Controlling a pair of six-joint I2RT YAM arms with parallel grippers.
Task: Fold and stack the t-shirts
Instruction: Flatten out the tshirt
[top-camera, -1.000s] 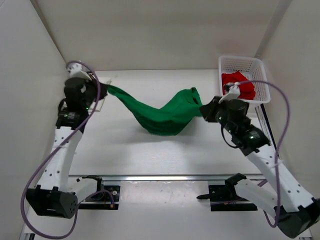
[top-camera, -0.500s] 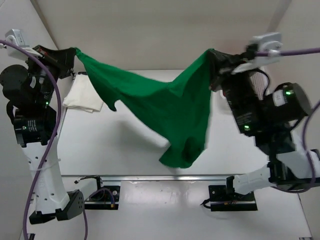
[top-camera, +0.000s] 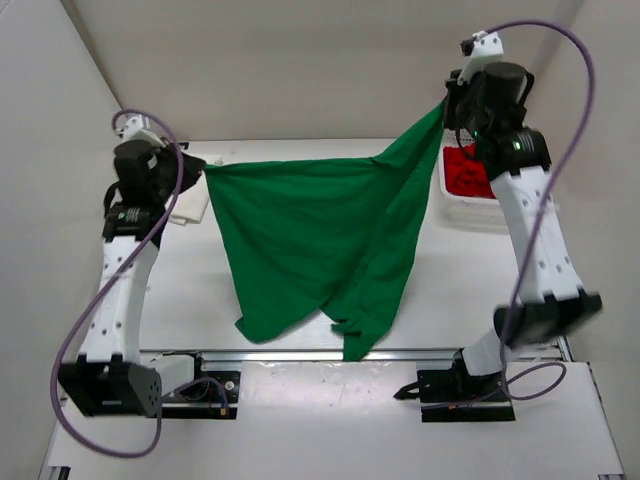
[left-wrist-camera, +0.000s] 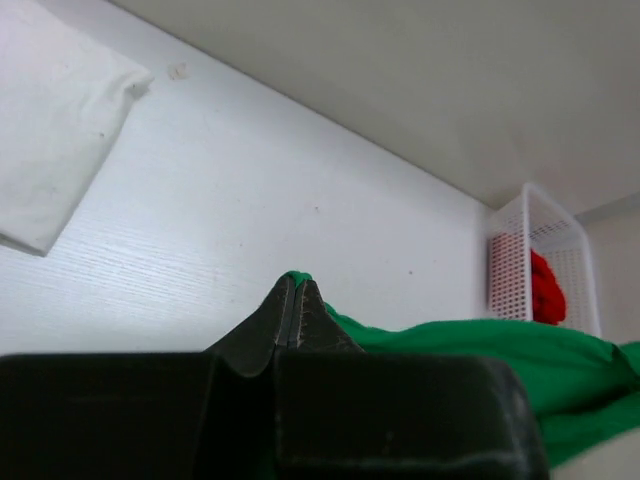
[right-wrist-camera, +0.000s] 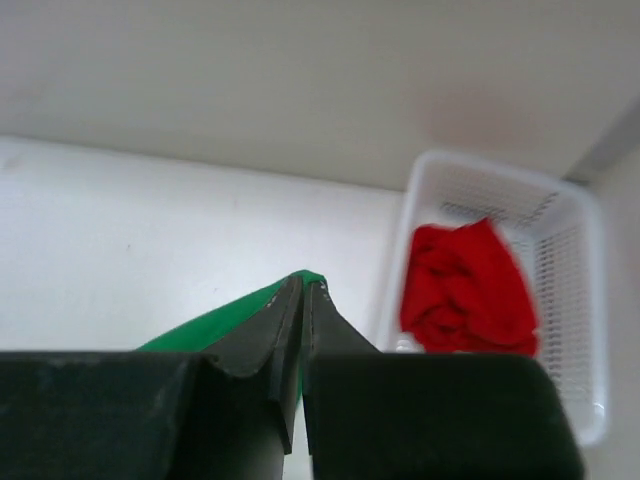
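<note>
Left claw (top-camera: 200, 168) and right claw (top-camera: 446, 104), both closed tight, pinch the green shirt (top-camera: 310, 240), which hangs spread above the surface (top-camera: 190, 290).

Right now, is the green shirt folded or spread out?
Spread out: the green shirt hangs unfolded between the left pincer and right pincer.

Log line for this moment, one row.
left jaws, right jaws: shut on green shirt | green shirt: held up, spread | white shirt: table | red shirt: basket
</note>
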